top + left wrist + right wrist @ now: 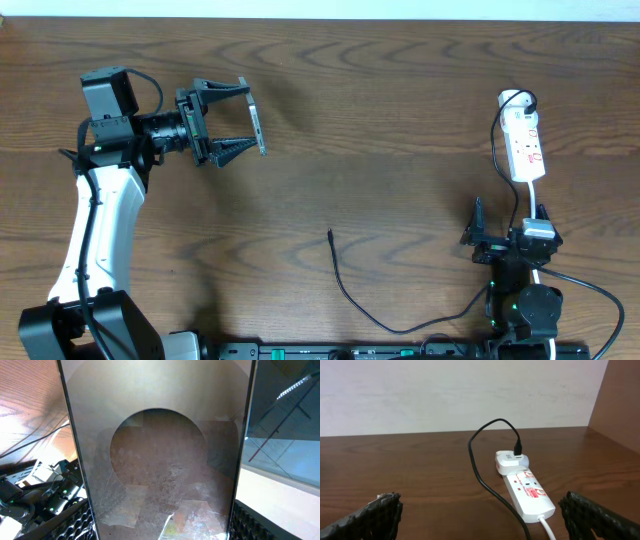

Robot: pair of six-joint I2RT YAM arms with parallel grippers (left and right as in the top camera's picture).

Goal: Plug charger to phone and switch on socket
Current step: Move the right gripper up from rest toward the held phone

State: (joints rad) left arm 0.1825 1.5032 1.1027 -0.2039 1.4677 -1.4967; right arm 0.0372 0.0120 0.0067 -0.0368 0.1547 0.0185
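My left gripper [245,119] is shut on the phone [258,120], holding it edge-on above the table at the upper left. In the left wrist view the phone [157,460] fills the space between the fingers, its shiny grey-brown face showing a dark round patch. The charger is a thin black cable, and its plug tip [330,234] lies free mid-table. The white socket [527,146] with red marks lies at the right. My right gripper [510,216] is open and empty just in front of it. In the right wrist view the socket [527,491] lies ahead between the open fingers [485,520].
A white adapter [508,462] sits in the socket's far end with the black cable [480,467] looping out of it. The cable [350,297] runs from the tip toward the front edge. The socket's white cord [547,527] leads toward my right arm.
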